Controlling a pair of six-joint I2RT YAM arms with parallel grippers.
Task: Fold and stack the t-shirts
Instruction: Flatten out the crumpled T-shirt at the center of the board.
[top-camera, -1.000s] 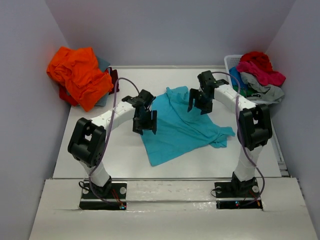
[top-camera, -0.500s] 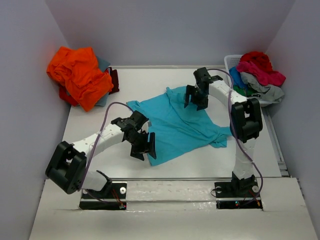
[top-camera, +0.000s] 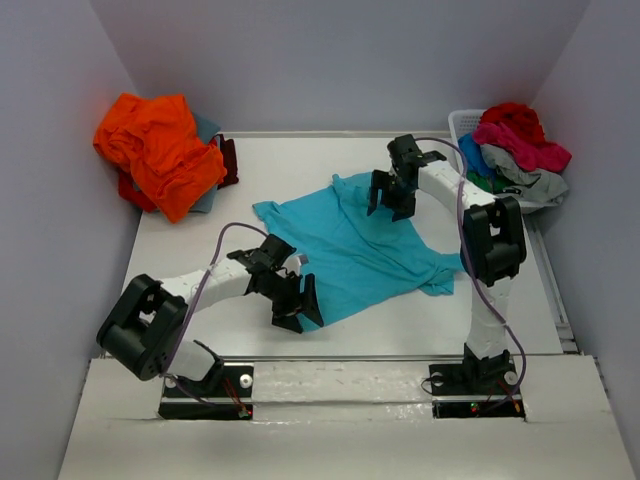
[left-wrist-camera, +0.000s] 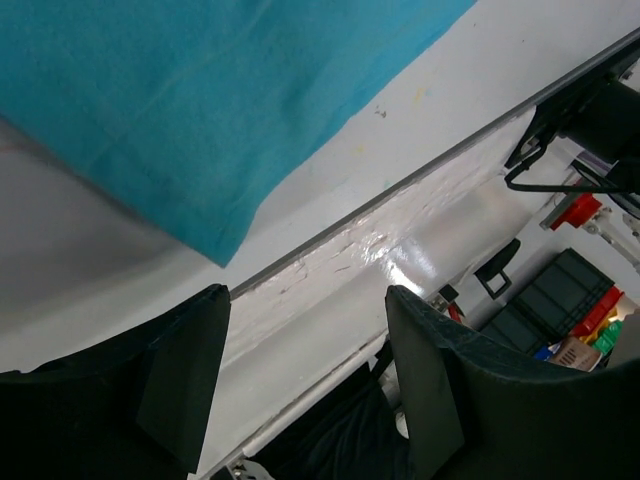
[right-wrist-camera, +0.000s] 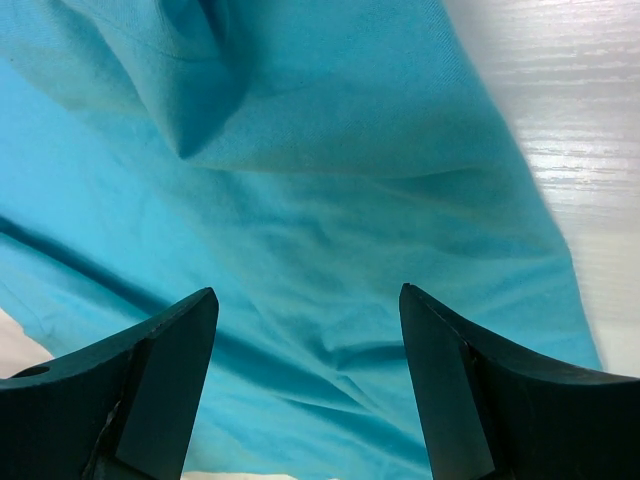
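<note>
My left gripper (top-camera: 299, 308), jaws apart and empty, hangs just short of the near-left corner of the turquoise t-shirt (top-camera: 352, 236).

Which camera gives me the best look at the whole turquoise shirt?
Top external: the turquoise shirt lies spread out, nearly its whole outline visible. Left wrist shows only one near corner and edge; right wrist shows only wrinkled cloth up close, filling most of the frame.

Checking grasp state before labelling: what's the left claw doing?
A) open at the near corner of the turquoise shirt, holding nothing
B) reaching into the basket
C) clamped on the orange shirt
A: the left claw is open beside the near corner of the turquoise shirt, and the left wrist view shows nothing in it.
</note>
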